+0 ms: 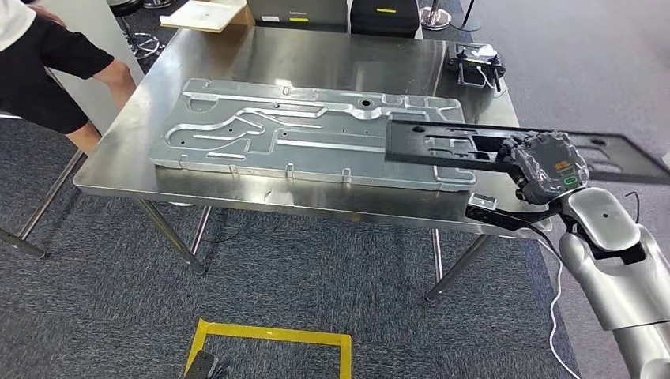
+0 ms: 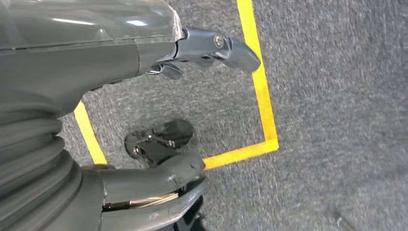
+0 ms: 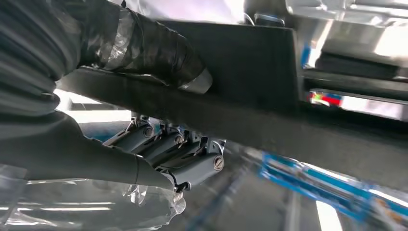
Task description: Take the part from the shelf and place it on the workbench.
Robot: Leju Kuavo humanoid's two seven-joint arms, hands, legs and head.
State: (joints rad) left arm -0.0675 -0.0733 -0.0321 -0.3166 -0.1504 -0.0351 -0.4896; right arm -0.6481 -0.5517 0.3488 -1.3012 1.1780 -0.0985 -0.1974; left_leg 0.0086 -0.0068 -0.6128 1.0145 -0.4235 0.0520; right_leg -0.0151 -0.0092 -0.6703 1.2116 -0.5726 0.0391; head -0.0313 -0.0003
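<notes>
A long flat black part (image 1: 450, 146) with cut-outs hangs level above the right end of the steel workbench (image 1: 316, 55). My right hand (image 1: 545, 167) grips it near its middle, and one end reaches past the table's right edge. In the right wrist view the thumb (image 3: 159, 53) lies on one face of the black part (image 3: 250, 96) and the fingers (image 3: 183, 154) curl under the other. The part's left end overlaps a large silver machined plate (image 1: 300, 130) lying on the bench. My left hand (image 2: 120, 57) hangs over the floor, fingers (image 2: 226, 48) apart, holding nothing.
A person in black shorts (image 1: 47, 63) stands beside the bench's left edge. A small black device with cables (image 1: 476, 63) sits at the far right corner. Yellow floor tape (image 1: 269, 339) marks a square on the grey carpet before the bench.
</notes>
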